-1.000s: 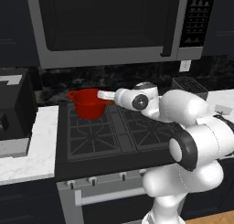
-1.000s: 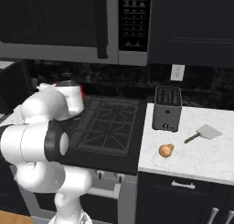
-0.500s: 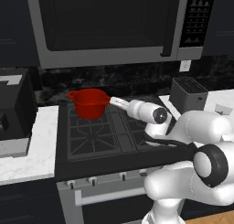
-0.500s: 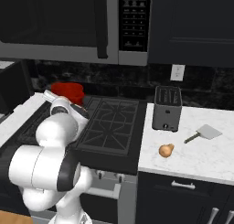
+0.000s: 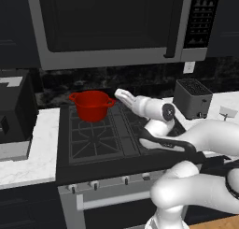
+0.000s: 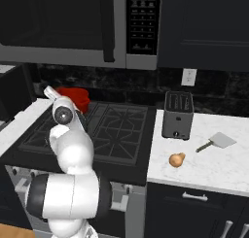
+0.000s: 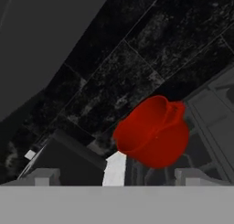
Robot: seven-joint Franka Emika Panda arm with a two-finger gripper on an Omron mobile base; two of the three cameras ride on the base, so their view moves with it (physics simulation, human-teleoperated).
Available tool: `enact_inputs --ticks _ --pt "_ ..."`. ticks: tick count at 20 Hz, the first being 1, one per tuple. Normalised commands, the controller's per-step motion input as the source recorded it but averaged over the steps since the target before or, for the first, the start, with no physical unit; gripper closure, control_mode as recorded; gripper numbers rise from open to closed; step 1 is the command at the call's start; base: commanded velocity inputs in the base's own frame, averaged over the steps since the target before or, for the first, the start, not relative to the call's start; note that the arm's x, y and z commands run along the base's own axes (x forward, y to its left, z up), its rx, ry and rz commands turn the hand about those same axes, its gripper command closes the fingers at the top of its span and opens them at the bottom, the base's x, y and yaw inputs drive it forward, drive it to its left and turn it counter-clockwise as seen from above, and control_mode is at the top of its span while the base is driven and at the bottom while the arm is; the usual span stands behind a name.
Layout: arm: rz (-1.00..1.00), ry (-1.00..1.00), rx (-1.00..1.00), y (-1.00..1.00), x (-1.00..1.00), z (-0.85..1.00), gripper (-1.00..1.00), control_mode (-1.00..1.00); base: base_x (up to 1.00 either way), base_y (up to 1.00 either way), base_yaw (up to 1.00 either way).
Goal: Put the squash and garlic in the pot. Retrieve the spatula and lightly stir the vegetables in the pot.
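Note:
The red pot (image 5: 92, 104) stands on the back left burner of the stove, and it also appears as the pot (image 6: 77, 97) and the pot (image 7: 153, 131). My hand (image 5: 123, 94) hovers just right of the pot, level with its rim. The gripper (image 7: 116, 175) is open, its fingertips (image 7: 43, 176) wide apart with nothing between them. The tan squash (image 6: 177, 159) lies on the white counter right of the stove. Beside it lies the spatula (image 6: 217, 141), which is also seen as the spatula (image 5: 228, 112). The garlic is out of view.
A dark toaster (image 6: 178, 114) stands at the counter's back, next to the stove (image 5: 107, 134). A microwave (image 5: 112, 25) hangs low over the burners. A black appliance (image 5: 14, 109) sits on the left counter. My own arm (image 5: 196, 144) crosses the stove's front right.
The arm has folded lower and to the right over the stove front. The hand has drawn back a little from the pot. The gripper stayed open.

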Motion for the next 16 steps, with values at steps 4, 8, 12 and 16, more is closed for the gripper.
enact_inputs --ticks 4,8,12,16 --pt "-0.04 0.10 0.01 -0.29 -0.16 1.00 -1.00 -1.00 0.00 0.00 0.00" --pt "-0.09 0.13 -0.01 -0.53 -0.36 1.00 -1.00 -1.00 0.00 0.00 0.00" --pt "-0.15 0.15 -0.16 -0.64 -0.58 0.38 -1.00 -1.00 0.00 0.00 0.00" --pt "-0.18 0.14 -0.30 -0.68 -0.66 -0.36 -1.00 -1.00 0.00 0.00 0.00"
